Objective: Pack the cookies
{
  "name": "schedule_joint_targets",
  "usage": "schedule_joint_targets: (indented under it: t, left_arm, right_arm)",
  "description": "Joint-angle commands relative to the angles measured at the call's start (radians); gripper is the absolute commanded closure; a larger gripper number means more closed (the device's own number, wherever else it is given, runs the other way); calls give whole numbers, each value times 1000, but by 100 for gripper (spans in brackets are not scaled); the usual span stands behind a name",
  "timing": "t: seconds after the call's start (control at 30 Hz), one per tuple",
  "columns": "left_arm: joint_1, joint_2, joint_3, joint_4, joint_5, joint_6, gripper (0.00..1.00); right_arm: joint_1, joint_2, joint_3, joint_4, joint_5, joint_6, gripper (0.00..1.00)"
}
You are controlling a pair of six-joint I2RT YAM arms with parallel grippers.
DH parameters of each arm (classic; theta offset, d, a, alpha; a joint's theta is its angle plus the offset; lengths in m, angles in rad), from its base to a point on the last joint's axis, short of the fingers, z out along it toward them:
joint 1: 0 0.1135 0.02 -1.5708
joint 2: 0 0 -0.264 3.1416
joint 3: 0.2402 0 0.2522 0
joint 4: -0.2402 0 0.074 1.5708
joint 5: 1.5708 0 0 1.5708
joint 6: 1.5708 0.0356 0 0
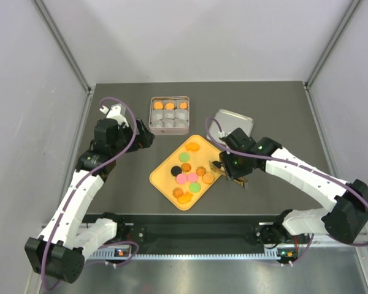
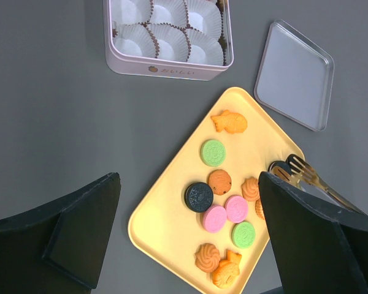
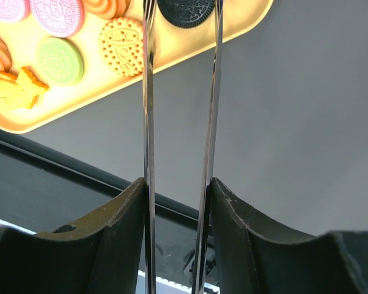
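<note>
Near the far edge of the dark table (image 1: 282, 110), the pink metal tin (image 1: 168, 129) holds three round orange cookies (image 1: 170, 105), a dozen more lie unpacked on the yellow tray (image 1: 161, 177), the right gripper (image 3: 178, 202) clamps gold tongs (image 3: 148, 122), and the left gripper (image 2: 189, 180) gapes empty.

Dark grey table (image 1: 129, 197) — pale, plain walls (image 1: 196, 37) close it in on three sides, evenly lit.

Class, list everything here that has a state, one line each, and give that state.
tin: open, three cookies in its far row.
lid: off, flat on the table.
tray: loaded with loose cookies.
tongs: gripped, arms apart either side of a black cookie.
left gripper: open.
right gripper: shut on the tongs.
</note>
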Motion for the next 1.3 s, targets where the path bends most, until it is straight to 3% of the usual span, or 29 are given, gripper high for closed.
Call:
schedule_joint_targets:
  t: [0.0,0.2,0.57,0.7,1.0,1.27]
  left_arm:
    - [5,-17,-6,40,10,-3,1]
    - [5,-20,-6,40,10,-3,1]
    - [5,-20,-6,42,14,-4,1]
    - [5,-19,-6,42,14,-5,1]
    - [5,-16,-6,43,16,-4,1]
    - [7,-19,-6,40,6,-3,1]
  right_arm:
    - [4,9,70,-20,-7,-21,57]
    - [-22,31,132,-36,7,-42,64]
    - [-56,54,208,-34,-5,-62,65]
    - [-61,95,312,-31,-7,-65,65]
    - [-103,297,587,108,-19,-77,65]
    - [-116,572,882,200,-39,-85,65]
